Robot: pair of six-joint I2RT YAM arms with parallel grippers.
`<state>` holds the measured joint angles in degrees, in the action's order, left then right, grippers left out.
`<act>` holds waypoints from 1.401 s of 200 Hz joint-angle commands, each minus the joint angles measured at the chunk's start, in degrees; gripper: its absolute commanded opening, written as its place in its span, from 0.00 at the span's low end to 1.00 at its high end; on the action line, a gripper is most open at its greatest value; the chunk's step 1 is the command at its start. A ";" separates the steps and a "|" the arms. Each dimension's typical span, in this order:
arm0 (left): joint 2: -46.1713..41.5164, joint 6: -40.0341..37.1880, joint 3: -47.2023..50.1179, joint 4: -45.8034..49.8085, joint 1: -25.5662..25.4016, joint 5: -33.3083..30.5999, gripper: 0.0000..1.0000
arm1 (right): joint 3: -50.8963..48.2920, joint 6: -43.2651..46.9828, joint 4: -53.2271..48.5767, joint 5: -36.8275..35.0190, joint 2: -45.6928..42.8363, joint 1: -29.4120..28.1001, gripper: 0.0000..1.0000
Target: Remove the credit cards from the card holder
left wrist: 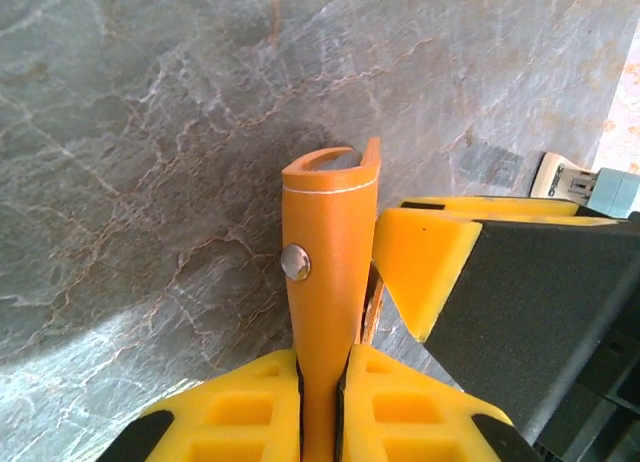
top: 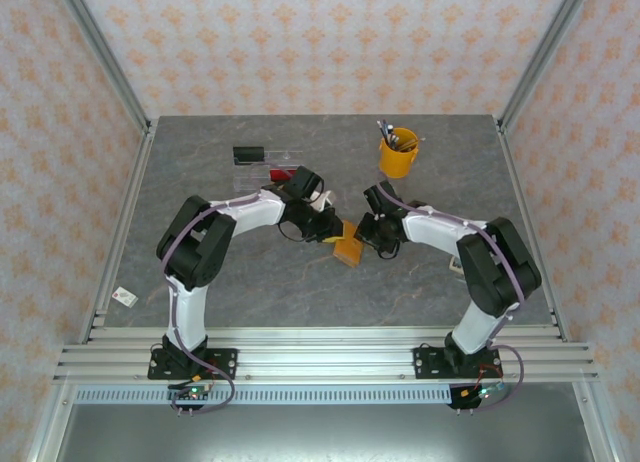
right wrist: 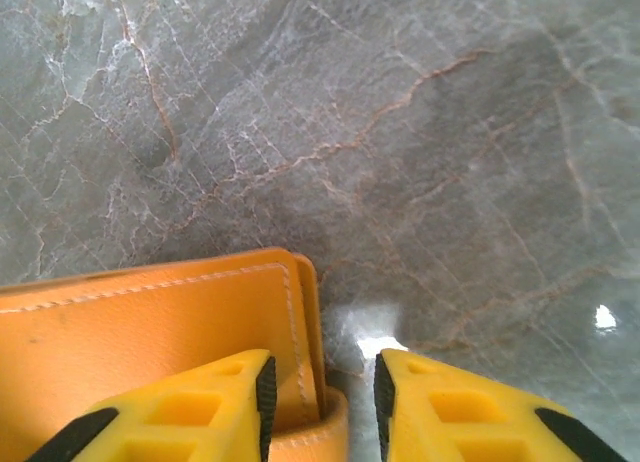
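Now left claw [left wrist: 320, 382] clamps card holder [left wrist: 326, 232]; right claw [right wrist: 323, 387] parted.

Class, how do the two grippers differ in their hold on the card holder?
The left gripper is clamped on the card holder; the right gripper stands open, table showing between its fingers. The left gripper grips the holder's thin edge; the right gripper straddles its corner. Both have yellow fingers.

Orange-tan leather card holder [left wrist: 325, 282], white-stitched, with a round metal snap stud, folded and standing on edge at the centre of the top view.
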<state>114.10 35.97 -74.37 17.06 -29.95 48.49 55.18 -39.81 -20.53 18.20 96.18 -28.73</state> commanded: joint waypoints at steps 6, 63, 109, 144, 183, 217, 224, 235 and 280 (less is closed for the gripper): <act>-3.84 -1.95 0.72 0.47 -0.10 -2.72 0.00 | 2.44 3.16 -4.81 -1.19 -4.63 -0.27 0.42; -4.33 -1.69 0.71 0.34 -0.18 -3.32 0.00 | 3.46 3.79 -3.08 6.98 -5.50 -1.32 0.49; -4.24 -1.61 0.71 0.71 -0.32 -3.06 0.00 | 4.57 3.99 -2.05 9.93 -2.71 -1.81 0.38; -4.24 -1.29 0.64 0.43 -0.40 -2.79 0.00 | 5.27 4.76 -3.17 9.21 -1.27 -2.12 0.30; -4.13 -1.25 0.60 0.34 -0.50 -2.26 0.00 | 6.45 5.52 -3.83 8.30 0.23 -2.22 0.29; -4.07 -1.08 0.60 0.19 -0.64 -2.00 0.00 | 7.75 6.21 -5.80 6.29 1.61 -2.19 0.25; -4.07 -0.84 0.70 -0.27 -0.71 -1.48 0.00 | 7.83 6.24 -6.23 5.76 1.79 -2.21 0.25; -3.98 -0.48 0.76 -0.75 -0.62 -0.88 0.00 | 7.93 6.29 -6.71 5.13 2.07 -2.22 0.24; -4.33 -0.77 0.67 -0.06 -0.56 -1.87 0.00 | 8.34 6.15 -9.26 2.85 2.89 -2.21 0.21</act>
<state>111.85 35.55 -74.04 17.10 -30.00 45.71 62.06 -34.37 -25.96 24.84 97.80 -30.61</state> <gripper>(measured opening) 0.100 0.216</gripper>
